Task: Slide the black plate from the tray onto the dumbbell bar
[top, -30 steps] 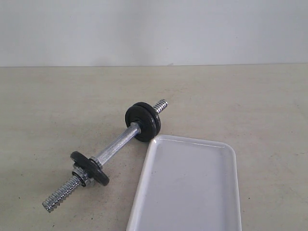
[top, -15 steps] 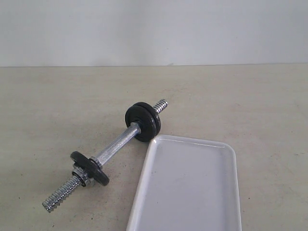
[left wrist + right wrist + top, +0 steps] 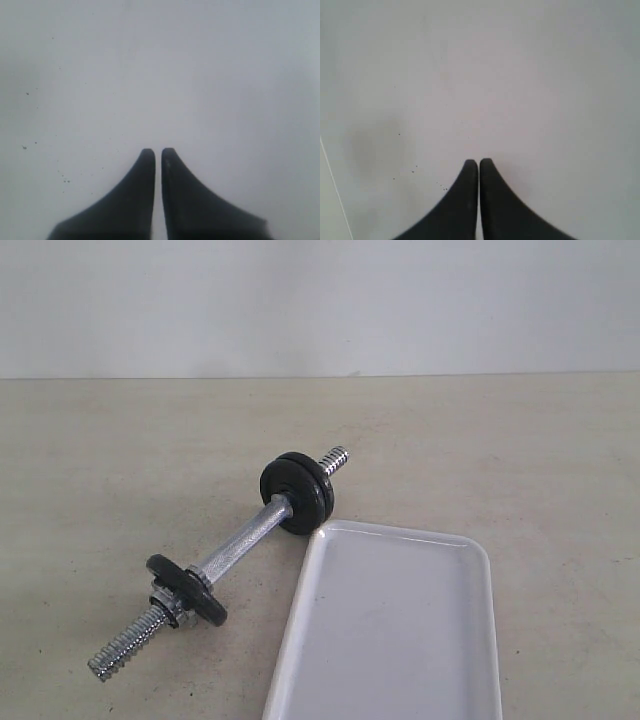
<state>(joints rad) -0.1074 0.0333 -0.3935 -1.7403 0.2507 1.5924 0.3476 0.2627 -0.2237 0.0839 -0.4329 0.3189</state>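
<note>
The chrome dumbbell bar (image 3: 240,545) lies slantwise on the tabletop in the exterior view. A black plate (image 3: 297,492) stands on its far end, seemingly two discs side by side. Another black disc (image 3: 187,588) sits near its near threaded end against a chrome collar nut (image 3: 172,608). The white tray (image 3: 390,630) lies just right of the bar, and its visible part holds nothing. Neither arm shows in the exterior view. My left gripper (image 3: 158,150) is shut over a plain pale surface, nothing between its fingers. My right gripper (image 3: 479,161) is likewise shut and holds nothing.
The beige tabletop (image 3: 500,460) stretches behind and to both sides of the bar and tray. A white wall (image 3: 320,300) closes the back. The tray's near end is cut off by the bottom edge of the exterior view.
</note>
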